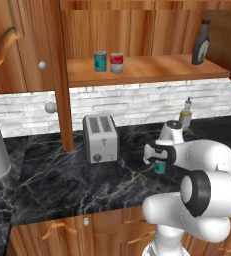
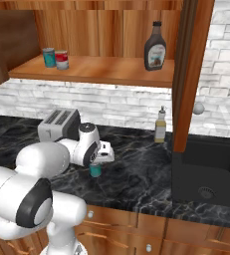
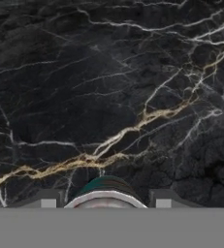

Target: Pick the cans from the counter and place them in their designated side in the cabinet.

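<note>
A teal can [image 1: 160, 169] stands upright on the black marble counter [image 1: 62, 175], to the right of the toaster. My gripper [image 1: 159, 162] comes down over it from above, its fingers open on either side of the can's top. In the right base view the teal can [image 2: 95, 172] shows just below the gripper [image 2: 96, 164]. In the hand view the can's silvery rim and teal wall [image 3: 106, 186] sit between the two fingertips [image 3: 48, 202]. On the cabinet's shelf [image 1: 152, 70], at its left end, another teal can [image 1: 100, 61] and a red can [image 1: 116, 62] stand side by side.
A silver toaster [image 1: 100, 137] stands left of the gripper. A tall dark bottle [image 1: 201, 42] is on the shelf's right end, and a small oil bottle [image 1: 186, 114] stands by the wall. The sink [image 2: 211, 174] lies right; an open cabinet door's edge [image 1: 62, 75] hangs left.
</note>
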